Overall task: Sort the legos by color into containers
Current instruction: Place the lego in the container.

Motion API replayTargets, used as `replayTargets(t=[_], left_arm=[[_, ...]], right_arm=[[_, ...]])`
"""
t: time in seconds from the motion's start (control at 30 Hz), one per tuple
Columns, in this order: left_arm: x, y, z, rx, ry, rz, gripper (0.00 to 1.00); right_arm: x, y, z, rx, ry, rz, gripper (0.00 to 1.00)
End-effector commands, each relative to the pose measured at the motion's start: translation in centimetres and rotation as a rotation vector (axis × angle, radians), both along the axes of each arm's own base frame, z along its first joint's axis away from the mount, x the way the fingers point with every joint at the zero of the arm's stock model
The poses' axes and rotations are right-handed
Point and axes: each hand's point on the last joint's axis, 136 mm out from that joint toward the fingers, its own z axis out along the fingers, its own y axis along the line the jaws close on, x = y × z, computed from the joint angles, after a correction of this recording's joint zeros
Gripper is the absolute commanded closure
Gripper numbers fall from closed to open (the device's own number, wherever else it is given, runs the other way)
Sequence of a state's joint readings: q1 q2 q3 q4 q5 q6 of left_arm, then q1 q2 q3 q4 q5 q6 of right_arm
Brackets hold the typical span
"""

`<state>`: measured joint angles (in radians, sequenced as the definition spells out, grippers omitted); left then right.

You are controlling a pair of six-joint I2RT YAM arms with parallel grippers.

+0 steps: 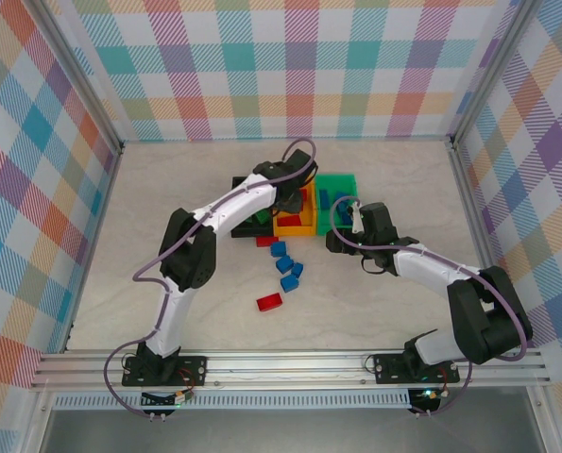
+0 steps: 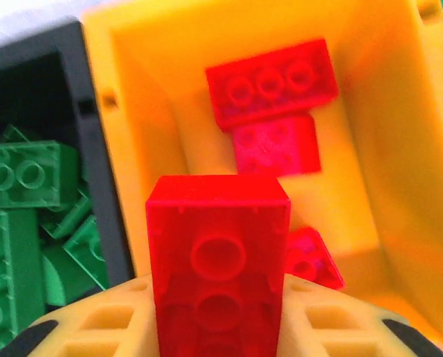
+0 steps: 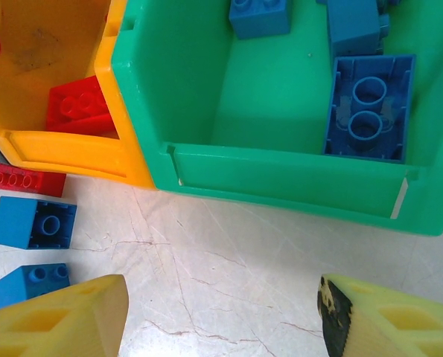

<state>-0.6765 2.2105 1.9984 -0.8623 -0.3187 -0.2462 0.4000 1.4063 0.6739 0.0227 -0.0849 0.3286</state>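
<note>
Yellow pads (image 2: 94,327) with moulded hollows, those of the left gripper (image 2: 217,327), flanked a glossy, translucent red brick (image 2: 217,253) whose round hollows faced the camera, above the orange bin (image 2: 147,97). Whether the pads pressed it or merely stood beside it could not be told. Under it in that smooth-walled bin lay other red bricks (image 2: 269,82), at least one hollow side up, and the adjoining black bin (image 2: 94,149) held a jumble of green bricks (image 2: 20,175). The right gripper (image 3: 221,320) hovered with its yellow fingers (image 3: 57,320) spread wide and nothing between them, over the pale, finely veined table (image 3: 228,245) just in front of the green bin (image 3: 281,178). Near one finger sat a blue cube-like brick (image 3: 33,222) and a slim red plate (image 3: 24,181) with a row of studs, just beside the orange bin's front. Farther on, inside the green bin, blue bricks (image 3: 370,104) lay, one showing two round tubes. From above, a loose red block (image 1: 269,303) lay nearest the arm bases, a blue cluster (image 1: 288,264) between it and the joined bins.
</note>
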Motion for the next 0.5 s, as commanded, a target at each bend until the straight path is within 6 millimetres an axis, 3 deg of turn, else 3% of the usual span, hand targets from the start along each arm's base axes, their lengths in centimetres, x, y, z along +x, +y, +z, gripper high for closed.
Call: replayTargets(t=[0.0, 0.17, 0.47], left_arm=[[0.6, 2.0, 0.6, 0.114, -0.010, 0.045, 0.49], [0.4, 1.4, 0.6, 0.073, -0.007, 0.031, 0.36], [-1.6, 0.1, 2.8, -0.080, -0.042, -0.017, 0.35]], right_arm=[[0.3, 0.8, 0.9, 0.038, -0.024, 0.013, 0.31], [0.2, 0.8, 0.9, 0.038, -0.022, 0.014, 0.31], [0.3, 0.9, 0.6, 0.041, -0.016, 0.015, 0.31]])
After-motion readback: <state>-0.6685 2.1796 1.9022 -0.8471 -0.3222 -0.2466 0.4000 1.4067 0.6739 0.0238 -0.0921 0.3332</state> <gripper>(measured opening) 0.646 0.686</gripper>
